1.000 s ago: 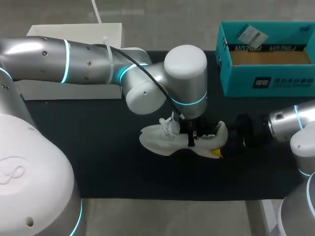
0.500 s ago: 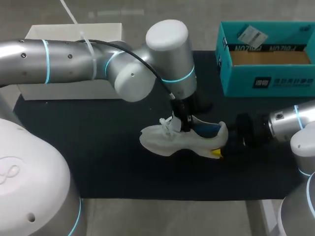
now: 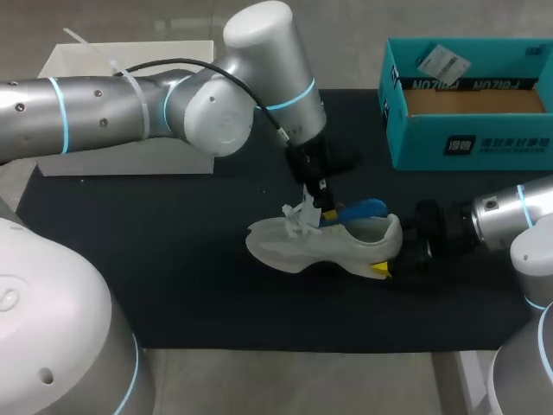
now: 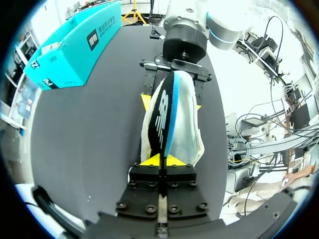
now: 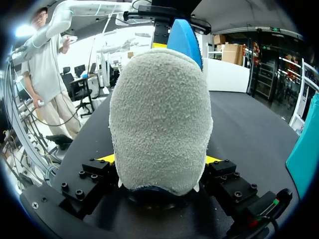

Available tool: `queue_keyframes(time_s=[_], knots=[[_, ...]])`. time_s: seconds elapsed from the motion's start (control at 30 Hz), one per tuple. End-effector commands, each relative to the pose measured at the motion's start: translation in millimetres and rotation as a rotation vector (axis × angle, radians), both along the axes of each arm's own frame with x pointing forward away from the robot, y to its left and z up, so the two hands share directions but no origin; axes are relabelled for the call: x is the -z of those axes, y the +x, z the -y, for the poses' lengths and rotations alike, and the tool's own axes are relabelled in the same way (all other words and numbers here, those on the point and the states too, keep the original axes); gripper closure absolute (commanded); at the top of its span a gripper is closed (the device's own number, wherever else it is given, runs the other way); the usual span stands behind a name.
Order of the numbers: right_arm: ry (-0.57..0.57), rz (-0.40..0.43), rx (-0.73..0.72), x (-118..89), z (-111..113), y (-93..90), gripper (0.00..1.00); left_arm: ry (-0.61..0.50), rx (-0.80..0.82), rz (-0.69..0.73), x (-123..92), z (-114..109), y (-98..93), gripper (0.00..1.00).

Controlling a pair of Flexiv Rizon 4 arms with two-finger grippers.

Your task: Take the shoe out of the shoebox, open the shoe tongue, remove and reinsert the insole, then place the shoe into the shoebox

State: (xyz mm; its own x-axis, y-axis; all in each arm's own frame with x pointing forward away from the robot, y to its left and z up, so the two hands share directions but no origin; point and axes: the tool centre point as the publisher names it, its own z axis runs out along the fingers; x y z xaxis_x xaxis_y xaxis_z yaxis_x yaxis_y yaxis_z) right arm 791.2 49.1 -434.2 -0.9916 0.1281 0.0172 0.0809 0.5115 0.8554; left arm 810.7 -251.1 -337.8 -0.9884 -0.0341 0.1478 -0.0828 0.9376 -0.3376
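insole removal is the step in hand, by my reading. the shoe (image 3: pixel 324 246) lies out of its box near the middle of the black mat (image 3: pixel 173 259), toe to 9 o'clock and heel to 3 o'clock. the teal shoebox (image 3: pixel 471 104) stands open at 1 o'clock, well apart from it.

the left claw (image 4: pixel 160 160) is pinched narrow on one end of the blue insole (image 3: pixel 356 210). the insole stands on edge and runs along the shoe's opening toward 3 o'clock. whether its far end is free of the shoe, i cannot tell. the right claw (image 5: pixel 159 162) comes in from 3 o'clock and grips the heel from both sides, fingers set wide around it.

to do this well, the pull should probably run up and back along the shoe's length, not straight sideways, so the insole slides out flat instead of folding. the heel grip needs to be firm, or the whole shoe may lift with the insole. the loose laces (image 3: pixel 298 216) beside the left claw could snag, so a slow draw seems wise. holding the insole at the same end and the same way round should make putting it back simpler.
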Motion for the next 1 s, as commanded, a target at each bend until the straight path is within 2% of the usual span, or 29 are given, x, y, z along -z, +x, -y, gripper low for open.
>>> queue_keyframes(time_s=[0.03,0.17,0.57,0.77,1.0], knots=[[-0.003,0.000,0.001,5,-1,-1.9,1.00,-0.041,-0.004,-0.020,-9,-4,0.3,1.00],[-0.003,0.000,0.001,5,-1,-1.9,1.00,-0.114,-0.022,-0.071,-18,1,-0.3,1.00],[-0.003,0.000,0.001,5,-1,-1.9,1.00,-0.162,-0.020,-0.111,-20,27,-2.3,1.00],[-0.003,0.000,0.001,5,-1,-1.9,1.00,-0.221,-0.002,-0.112,-40,35,-8.5,1.00],[-0.003,0.000,0.001,5,-1,-1.9,1.00,-0.343,0.036,-0.134,-83,34,-18.3,1.00]])
